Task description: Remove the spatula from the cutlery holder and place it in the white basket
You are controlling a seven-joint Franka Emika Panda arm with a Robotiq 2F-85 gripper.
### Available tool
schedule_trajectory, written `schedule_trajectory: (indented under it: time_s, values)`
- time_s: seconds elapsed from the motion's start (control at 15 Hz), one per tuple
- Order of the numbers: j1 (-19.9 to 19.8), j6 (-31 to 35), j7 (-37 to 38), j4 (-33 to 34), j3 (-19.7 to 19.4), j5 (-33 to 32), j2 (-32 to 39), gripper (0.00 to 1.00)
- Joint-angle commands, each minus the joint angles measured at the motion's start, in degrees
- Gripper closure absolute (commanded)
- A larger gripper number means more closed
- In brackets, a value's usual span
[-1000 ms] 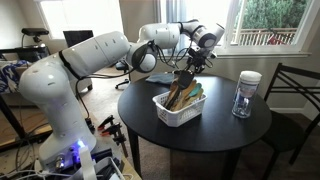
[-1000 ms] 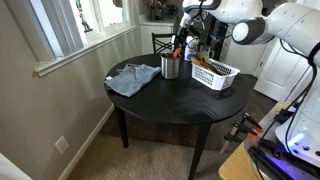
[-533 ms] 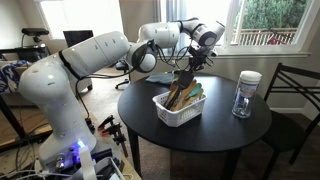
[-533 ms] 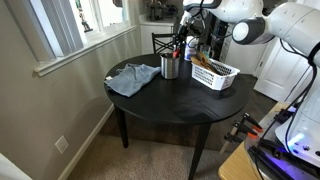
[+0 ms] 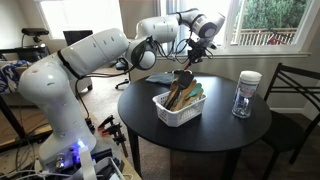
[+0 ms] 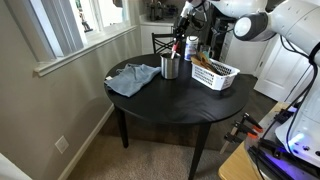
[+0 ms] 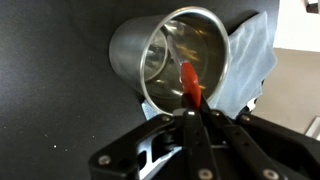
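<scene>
My gripper is shut on the thin red-orange spatula, which hangs at a slant into the mouth of the shiny metal cutlery holder. In both exterior views the gripper hovers above the holder at the table's far side. The white basket with slotted sides stands on the round black table beside the holder and holds several wooden utensils.
A blue-grey cloth lies next to the holder. A clear jar with a white lid stands near the table edge. Chairs stand round the table, and a window wall runs behind it.
The jaws have shut on the spatula, and the gripper has risen a little above the holder with it.
</scene>
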Motion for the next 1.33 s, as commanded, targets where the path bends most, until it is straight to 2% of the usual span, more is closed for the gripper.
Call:
schedule_trajectory:
  time_s: [0.0, 0.4, 1.27]
  values:
    - [-1.06, -2.58, -0.87, -0.99, 3.16, -1.23, -3.22, 0.99]
    - [-0.67, -3.18, -1.37, -0.60, 4.33, -1.65, -6.10, 0.99]
    - [-0.58, -8.72, -3.41, -0.33, 2.33, -6.49, -15.64, 0.99]
